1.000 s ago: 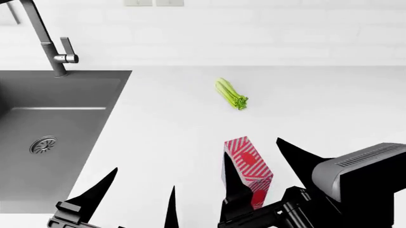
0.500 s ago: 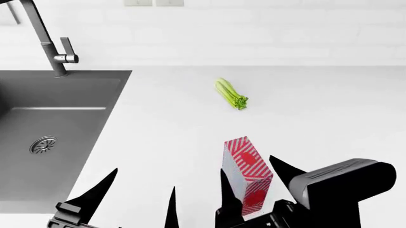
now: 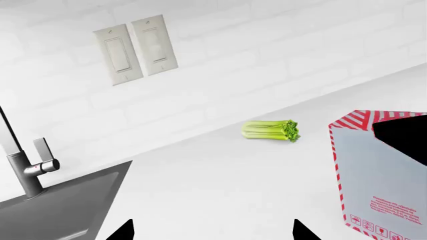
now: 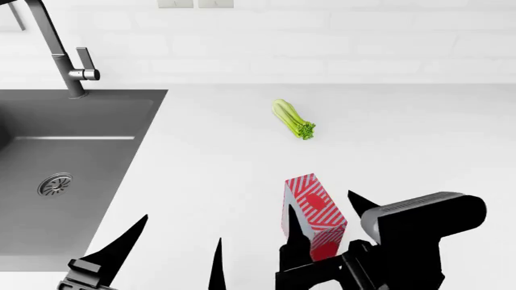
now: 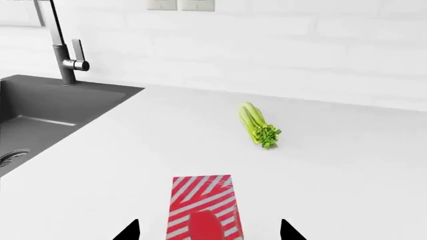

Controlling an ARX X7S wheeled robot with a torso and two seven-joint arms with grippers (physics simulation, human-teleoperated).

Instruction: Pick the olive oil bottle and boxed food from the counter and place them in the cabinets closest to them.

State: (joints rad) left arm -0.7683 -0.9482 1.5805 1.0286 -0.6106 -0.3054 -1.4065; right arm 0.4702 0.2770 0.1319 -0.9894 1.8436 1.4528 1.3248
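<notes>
A white-brick wall with two light switches (image 3: 135,49) backs the broad white counter (image 4: 403,133), whose grey inset sink (image 4: 64,175) and tall faucet (image 4: 60,51) sit at the left. The boxed food (image 4: 315,214) stands upright near the counter's front edge, a celery bunch (image 4: 293,119) lying well behind it. The right gripper (image 4: 322,226) is spread wide with one black finger on each side of the carton, not closed on it. The left gripper (image 4: 173,251) hangs released, apart from the carton. The olive oil bottle is out of view
</notes>
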